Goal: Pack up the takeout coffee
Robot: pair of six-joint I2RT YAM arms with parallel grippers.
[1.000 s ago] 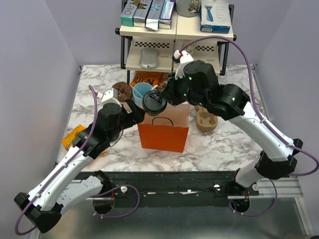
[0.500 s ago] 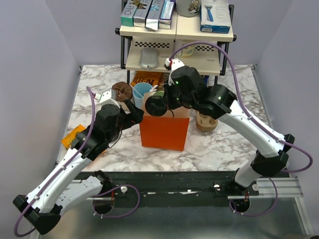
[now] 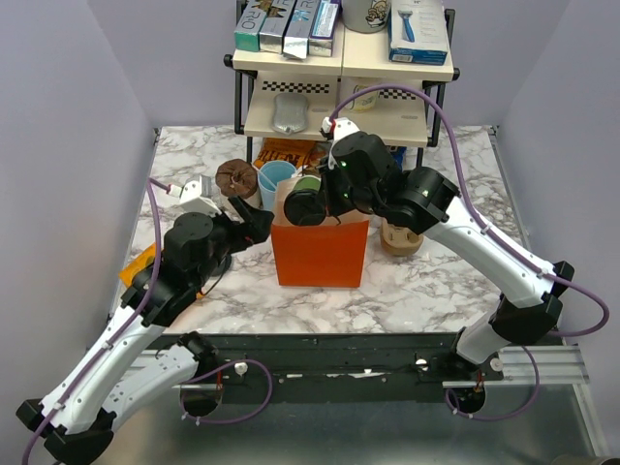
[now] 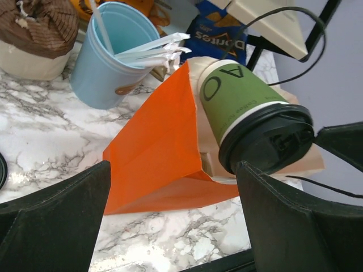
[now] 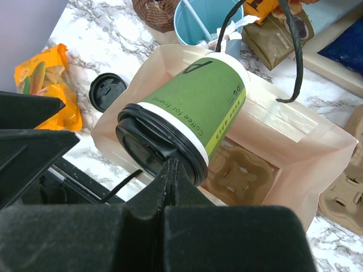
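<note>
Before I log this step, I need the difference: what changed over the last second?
The right gripper closed and moved down, still at the cup's lid. The left gripper moved only slightly. The bag shifted a little. Unchanged: left gripper open, cup tilted at the bag's mouth, blue cup in place.

Readable: "Coffee for friend" down the green side of the cup, big "A" and "O" on it in the left wrist view, "Doritos" on the blue bag; print on the shelf boxes too small.
</note>
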